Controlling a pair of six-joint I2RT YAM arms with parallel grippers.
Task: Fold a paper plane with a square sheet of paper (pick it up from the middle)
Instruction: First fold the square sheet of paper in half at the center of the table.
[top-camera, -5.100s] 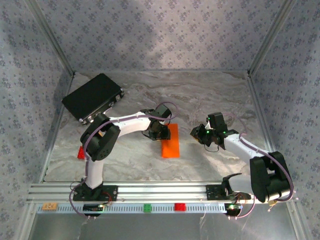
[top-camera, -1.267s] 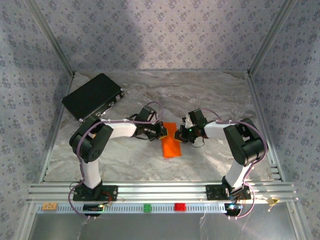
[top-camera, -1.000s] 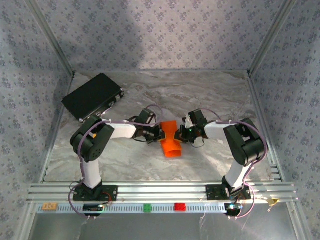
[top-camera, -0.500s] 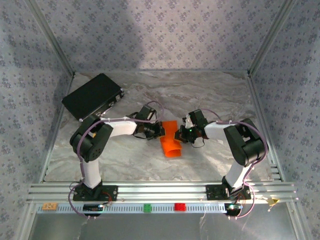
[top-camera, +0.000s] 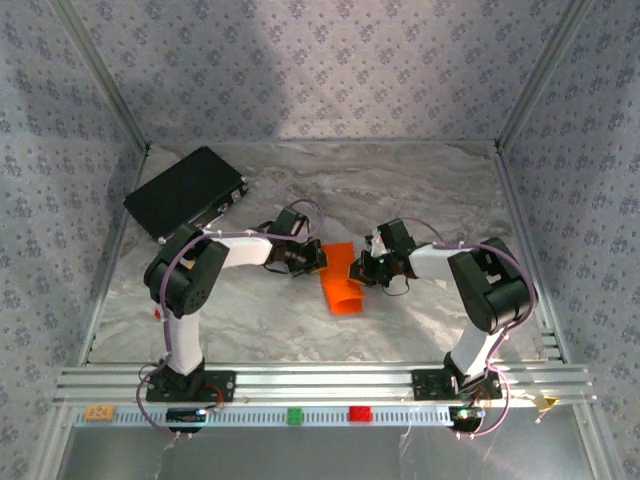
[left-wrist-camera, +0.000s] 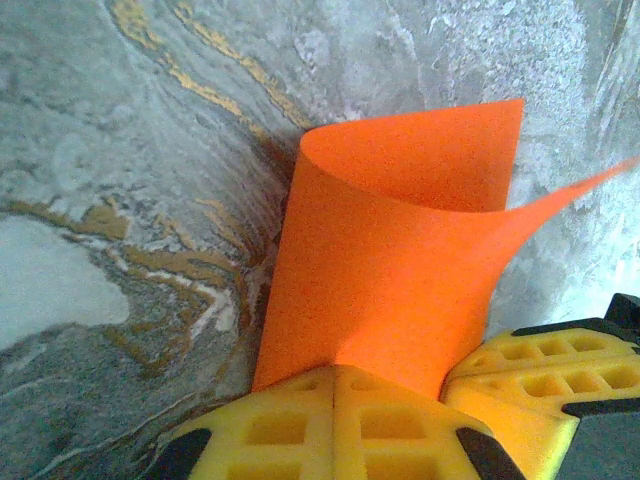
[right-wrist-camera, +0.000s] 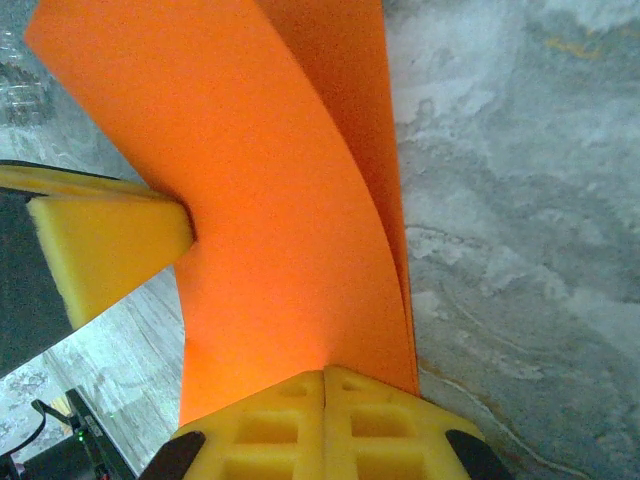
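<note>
Top camera: I see the thin bright orange sheet of paper (top-camera: 341, 281) mid-table as a doubled-over strip. Its long axis runs from the far side toward me, leaning slightly right at the near end. Its far end sits between my two claws. The left gripper (top-camera: 318, 258) meets its left edge and the right gripper (top-camera: 358, 270) its right edge. The surface is a grey marbled tabletop (top-camera: 420, 190), with patterned grey fabric walls (top-camera: 320, 70) on three sides. A black rectangular case (top-camera: 187, 193) lies at the far left, well apart from the paper. On the aluminium rail (top-camera: 320, 382) at the near edge sit a small green block (top-camera: 295, 414), a small red block (top-camera: 359, 412) and a small orange tag (top-camera: 98, 411), whose marks I cannot read.

Left wrist camera: the left gripper (left-wrist-camera: 335, 375) has its yellow pads pressed together on the paper's (left-wrist-camera: 400, 270) near edge. The sheet curls upward away from me into an open loop.

Right wrist camera: the right gripper (right-wrist-camera: 325, 378) is likewise clamped on the paper (right-wrist-camera: 270, 200), which rises as a curved band, with a yellow pad of the other claw touching its left side.
</note>
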